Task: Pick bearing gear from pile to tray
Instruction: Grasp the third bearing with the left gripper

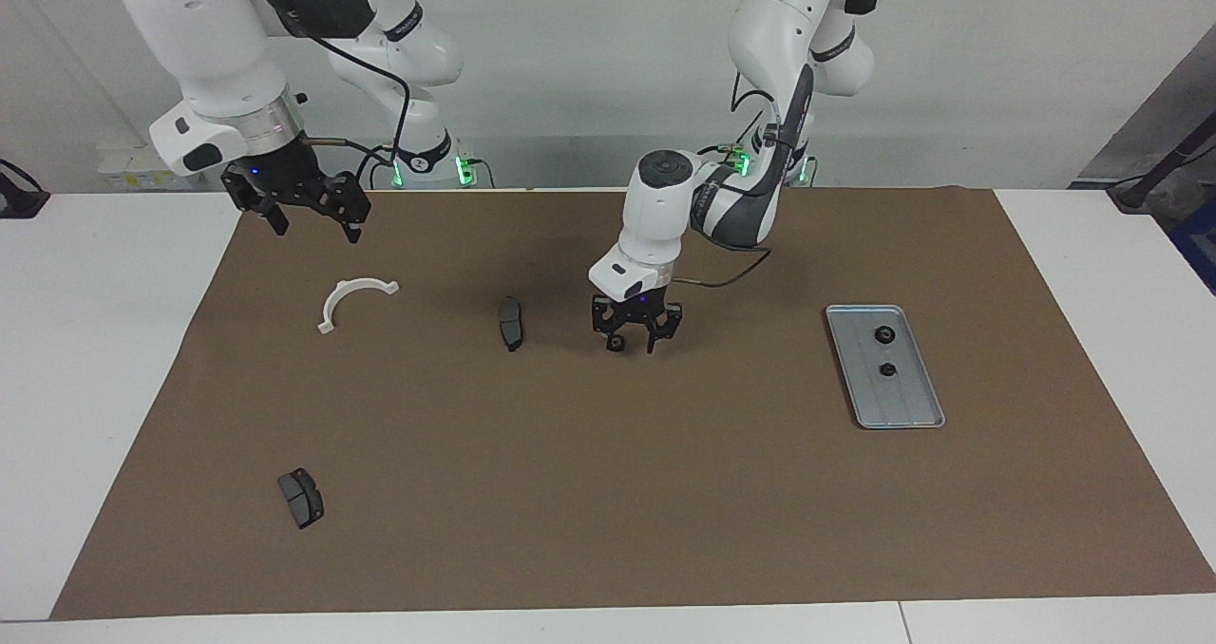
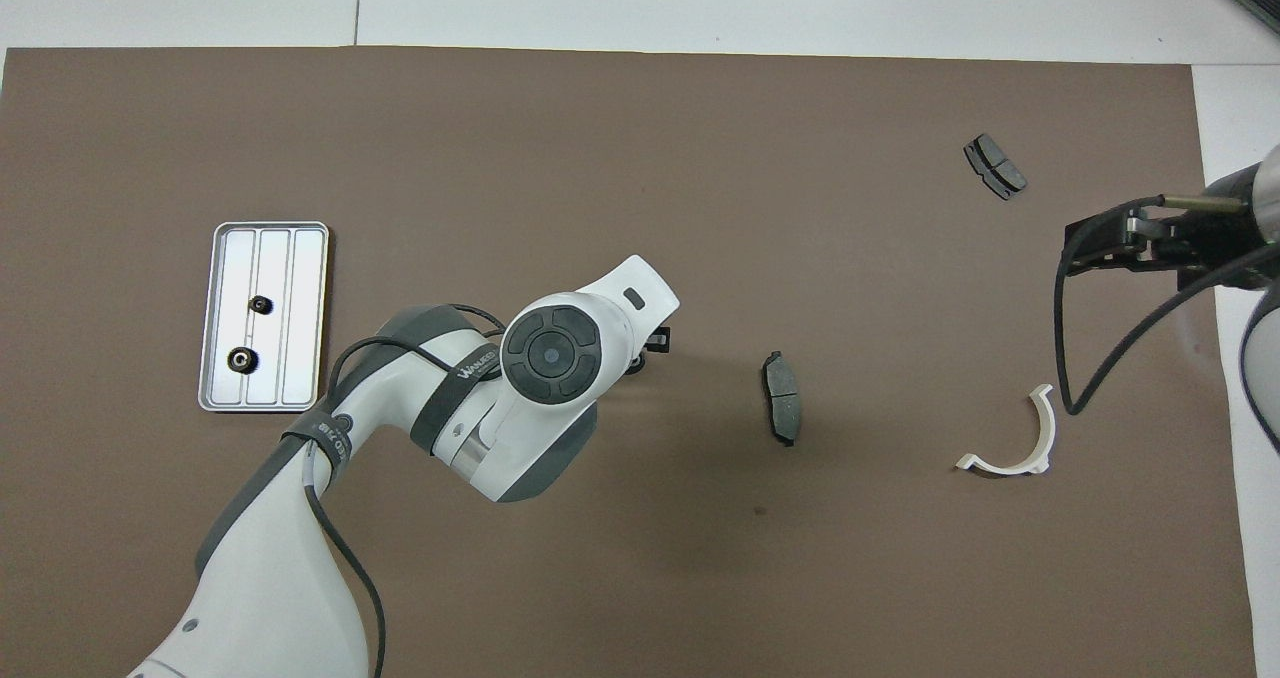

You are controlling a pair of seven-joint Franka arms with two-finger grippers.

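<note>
A small black bearing gear point(image 1: 616, 343) lies on the brown mat, mid-table. My left gripper point(image 1: 629, 342) is down at the mat around it, open, one finger close beside the gear and the other farther off. In the overhead view the left wrist hides part of the gear and the rest shows beside a finger point(image 2: 657, 338). The silver ribbed tray point(image 1: 909, 403) point(image 2: 301, 288) lies toward the left arm's end and holds two black gears point(image 1: 883, 334) point(image 1: 886, 369). My right gripper point(image 1: 313, 228) point(image 2: 1095, 241) hangs open and empty, up over the mat's edge at the right arm's end.
A white half-ring bracket point(image 1: 332, 304) point(image 2: 1044, 428) lies below the right gripper. One dark brake pad point(image 1: 511, 323) point(image 2: 782, 398) lies between bracket and gear. A second pad point(image 1: 301, 498) point(image 2: 995, 165) lies farther from the robots, toward the right arm's end.
</note>
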